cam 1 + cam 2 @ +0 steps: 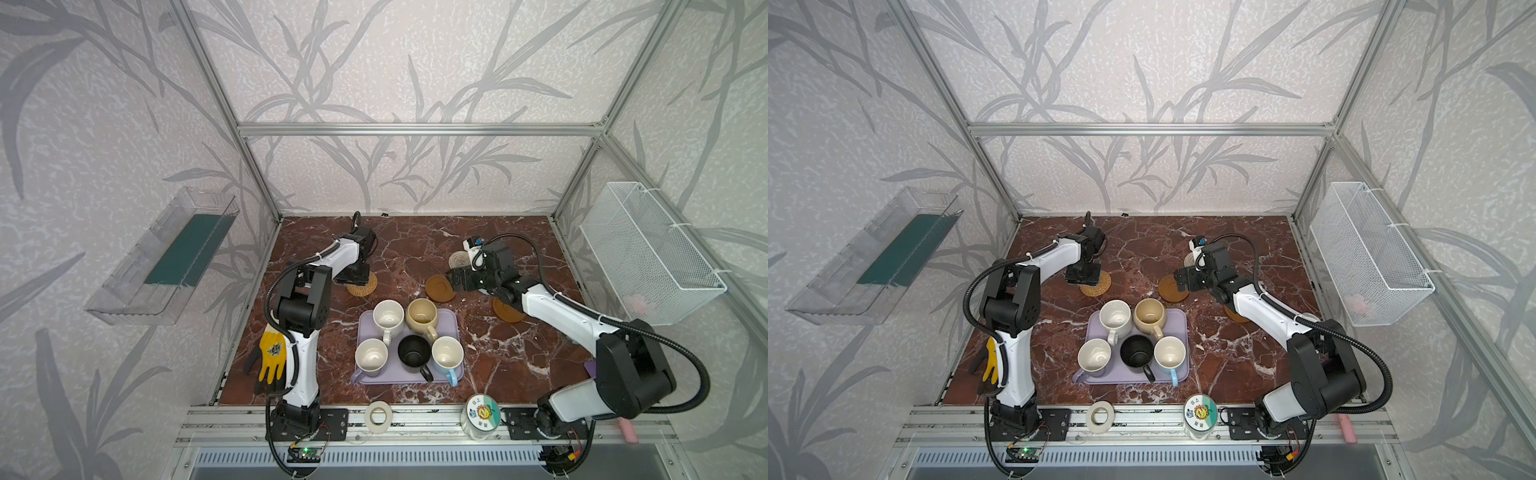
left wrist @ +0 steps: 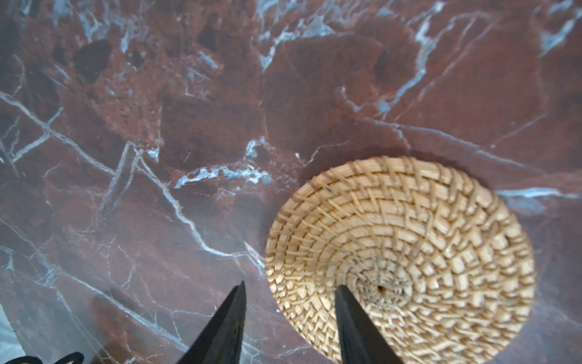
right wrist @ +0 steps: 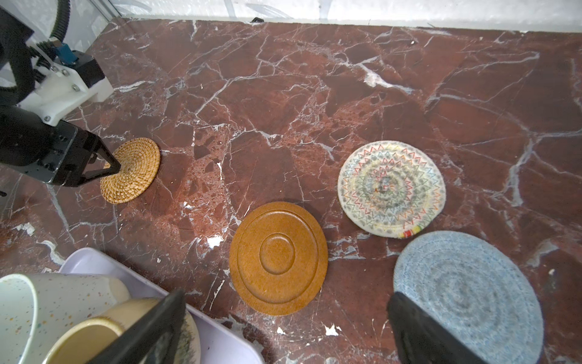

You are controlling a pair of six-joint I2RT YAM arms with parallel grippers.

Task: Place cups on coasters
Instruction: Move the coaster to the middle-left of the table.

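Observation:
Five cups stand on a lavender tray (image 1: 453, 322): white (image 1: 388, 318), beige (image 1: 422, 316), lavender (image 1: 371, 357), black (image 1: 414, 353) and light blue (image 1: 447, 355). My left gripper (image 2: 289, 291) hangs low and open over the rim of the tan rattan coaster (image 2: 400, 258), one finger above it and one above the table. Open and empty, my right gripper (image 3: 288, 294) hovers between the tray and a brown wooden coaster (image 3: 278, 258). The cream woven coaster (image 3: 392, 189) and the grey-blue coaster (image 3: 466, 296) lie beside it. A second brown coaster (image 1: 505, 311) shows partly under the right arm.
A white tape roll (image 1: 378, 417) and a clear jar with a cartoon lid (image 1: 482, 413) sit on the front rail. A yellow glove (image 1: 272, 357) lies by the left arm's base. A wire basket (image 1: 648, 253) and a clear bin (image 1: 166, 257) hang on the side walls.

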